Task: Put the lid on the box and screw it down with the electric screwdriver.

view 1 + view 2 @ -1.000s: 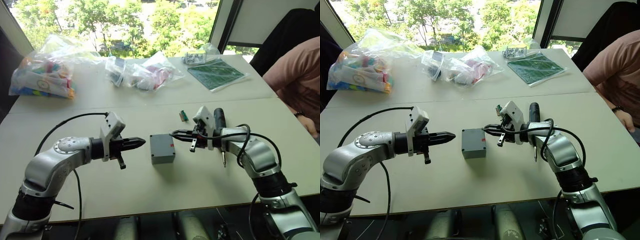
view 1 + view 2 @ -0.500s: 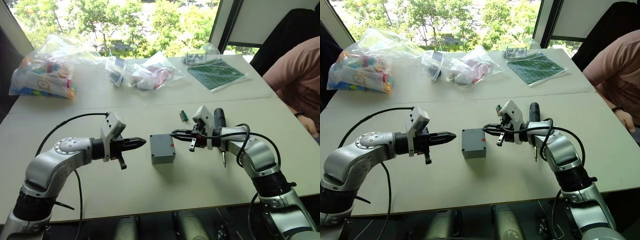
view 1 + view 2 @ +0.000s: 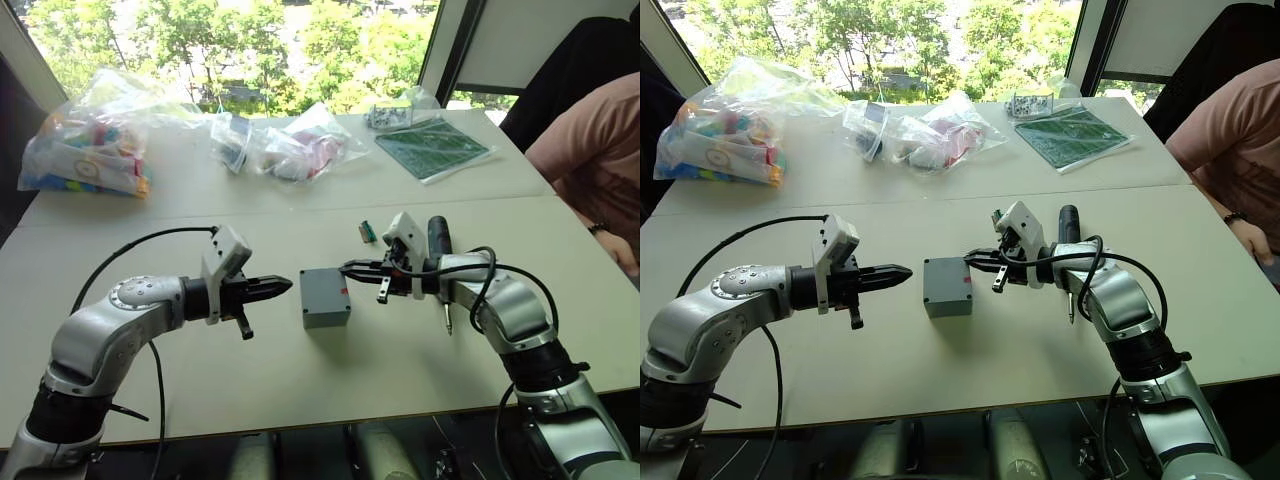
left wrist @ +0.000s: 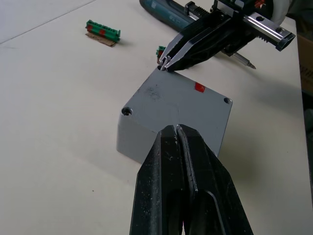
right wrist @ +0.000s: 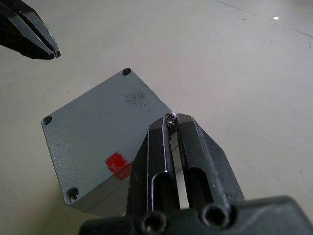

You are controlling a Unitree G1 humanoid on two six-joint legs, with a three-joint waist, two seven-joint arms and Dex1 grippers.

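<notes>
1. the box [image 3: 324, 296] sits on the table [image 3: 300, 380] between my two arms, with the lid [image 4: 178, 100] already seated flush on top, red mark facing up. lid placement looks done.
2. my right gripper [image 5: 170, 119] is clenched on a small screw [image 5: 170, 116], held at its fingertips right over the lid corner nearest that arm. i judge this screw is being set into its hole, not yet driven.
3. my left gripper [image 4: 177, 128] is pressed shut on nothing, hovering just beside the box on its other side, not touching.
4. the other three corner holes show in the wrist views; whether screws sit in them i cannot tell.
5. the electric screwdriver [image 3: 439, 240] lies on the table behind my right forearm, not in hand. all the driving is still left.
</notes>
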